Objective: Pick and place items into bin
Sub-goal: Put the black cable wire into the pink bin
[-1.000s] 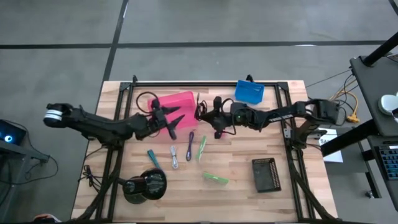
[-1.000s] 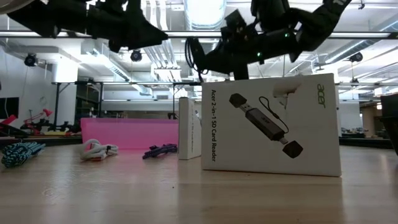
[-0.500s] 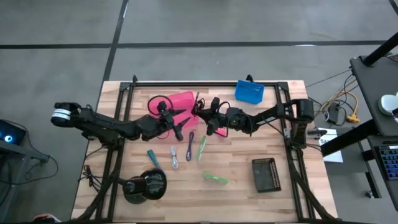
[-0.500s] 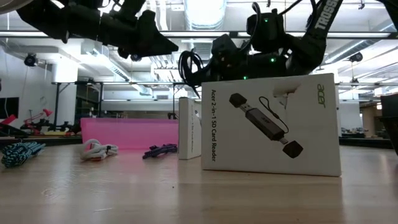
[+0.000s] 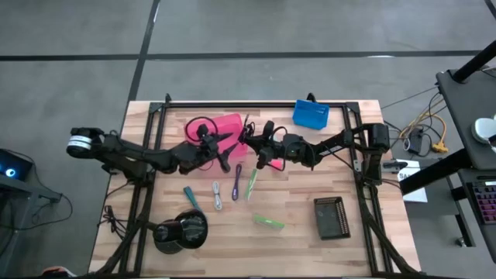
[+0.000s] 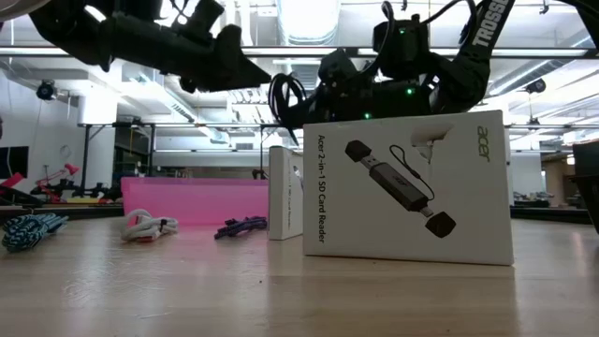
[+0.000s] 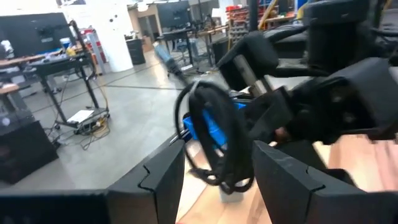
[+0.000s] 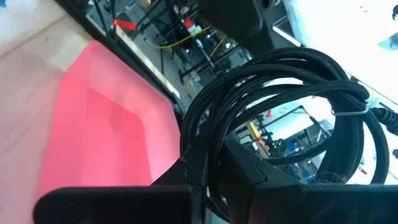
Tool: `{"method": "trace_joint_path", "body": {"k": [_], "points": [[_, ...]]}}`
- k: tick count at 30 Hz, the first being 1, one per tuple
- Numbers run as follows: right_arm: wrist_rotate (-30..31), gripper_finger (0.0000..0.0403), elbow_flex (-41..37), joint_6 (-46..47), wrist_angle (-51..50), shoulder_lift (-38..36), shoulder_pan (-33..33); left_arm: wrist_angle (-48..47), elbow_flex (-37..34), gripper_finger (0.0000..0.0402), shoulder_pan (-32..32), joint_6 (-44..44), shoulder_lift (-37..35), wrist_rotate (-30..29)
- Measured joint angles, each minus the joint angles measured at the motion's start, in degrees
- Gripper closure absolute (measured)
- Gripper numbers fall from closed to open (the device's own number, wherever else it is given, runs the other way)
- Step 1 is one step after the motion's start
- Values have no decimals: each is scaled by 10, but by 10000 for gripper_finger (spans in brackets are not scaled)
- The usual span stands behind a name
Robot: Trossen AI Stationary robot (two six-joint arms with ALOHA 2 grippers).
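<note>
High view: we are holding the black coiled cable (image 5: 249,138) clenched in our right gripper (image 5: 260,148), just beside the pink bin (image 5: 221,129), which lies toward our left arm. Our left gripper (image 5: 223,153) is hanging spread and empty beside it. The bin's interior is partly hidden by both arms.

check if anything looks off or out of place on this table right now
Nothing looks spilled or damaged. The right pincer holds the black coiled cable in the air beside the pink bin, and the cords and card reader boxes lie loose on the table.
</note>
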Motion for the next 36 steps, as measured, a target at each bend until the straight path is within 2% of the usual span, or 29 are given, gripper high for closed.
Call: {"method": "trace_joint_path", "body": {"k": [6,12,14,18,30,36], "points": [[-22,383,0,-2,3,0,0,3,0,230,19,-33,2,6],[-25,383,0,-4,3,0,-2,3,1,230,20,-34,2,94],[-25,383,0,-6,2,0,-3,1,1,230,20,-34,2,107],[-25,383,4,-6,2,0,-3,4,1,230,23,-34,6,106],[-25,383,8,-6,-2,0,-3,90,2,230,48,-33,64,108],[-26,383,8,-6,-14,0,-3,129,13,230,51,15,101,108]]}}
